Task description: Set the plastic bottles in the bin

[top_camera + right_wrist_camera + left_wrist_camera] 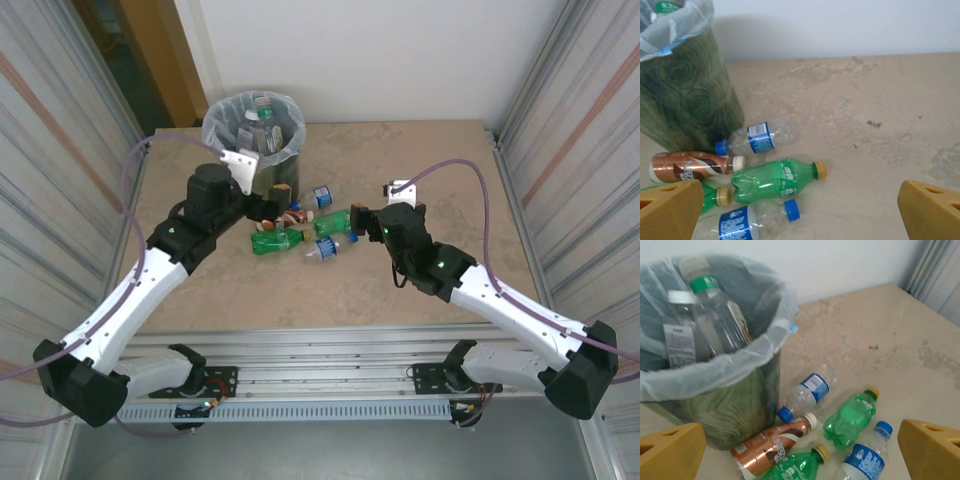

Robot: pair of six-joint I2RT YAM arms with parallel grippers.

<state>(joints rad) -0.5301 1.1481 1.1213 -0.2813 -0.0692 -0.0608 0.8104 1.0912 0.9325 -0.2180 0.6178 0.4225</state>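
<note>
Top external view: the bin (222, 130) is seen at the far edge of the desk (420, 160), left of centre, with several plastic bottles (715, 320) held inside its liner. Five loose bottles (277, 242), two green, two clear and one brown, are scattered just beside its base. The left gripper (800, 450) and right gripper (800, 212) are held wide open over them, nothing gripped.
</note>
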